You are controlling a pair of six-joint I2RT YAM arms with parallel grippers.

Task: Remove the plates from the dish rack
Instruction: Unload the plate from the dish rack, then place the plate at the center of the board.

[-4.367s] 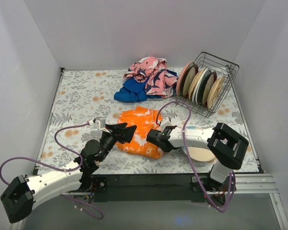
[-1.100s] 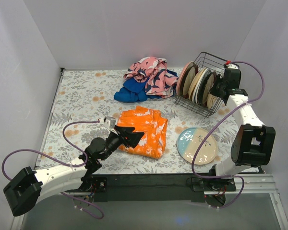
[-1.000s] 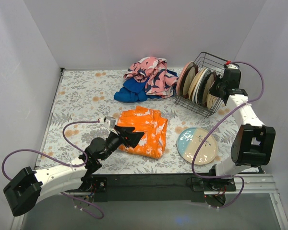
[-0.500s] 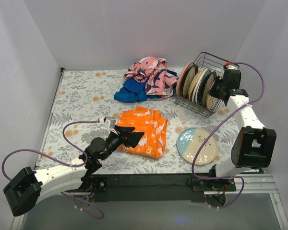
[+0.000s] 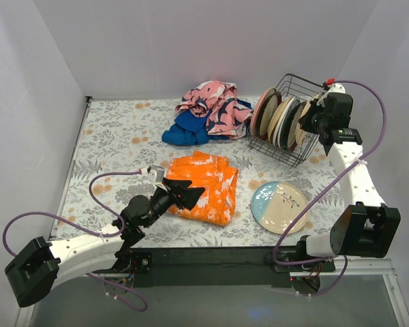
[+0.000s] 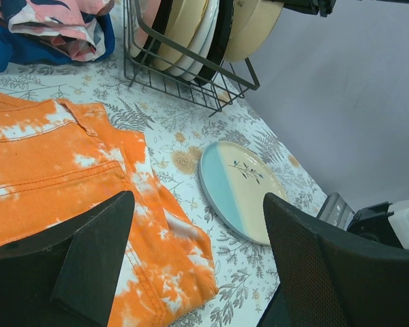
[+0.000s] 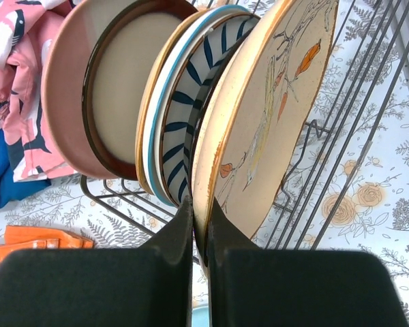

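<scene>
Right gripper (image 7: 199, 211) clamped on rim of tan leafy plate (image 7: 259, 136), in dish rack (image 5: 307, 85) at table's 1 o'clock. Risks: thin pinch slipping; knocking striped neighbour (image 7: 184, 88); snagging wires. Left gripper (image 6: 198, 204) wide, empty.

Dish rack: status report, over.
Right end effector shut on tan plate in dish rack. Left end effector open by orange cloth. Nothing blocking.

Upright plates (image 5: 276, 119) in dark wire dish rack (image 5: 296, 85), blue-cream plate (image 5: 279, 206) flat nearby

The tan plate (image 7: 259, 136) bears orange sprigs; the striped plate (image 7: 182, 102) is navy on white. Lower right, blue-cream plate (image 5: 280, 206); centre, orange-white cloth (image 5: 203, 185).
</scene>
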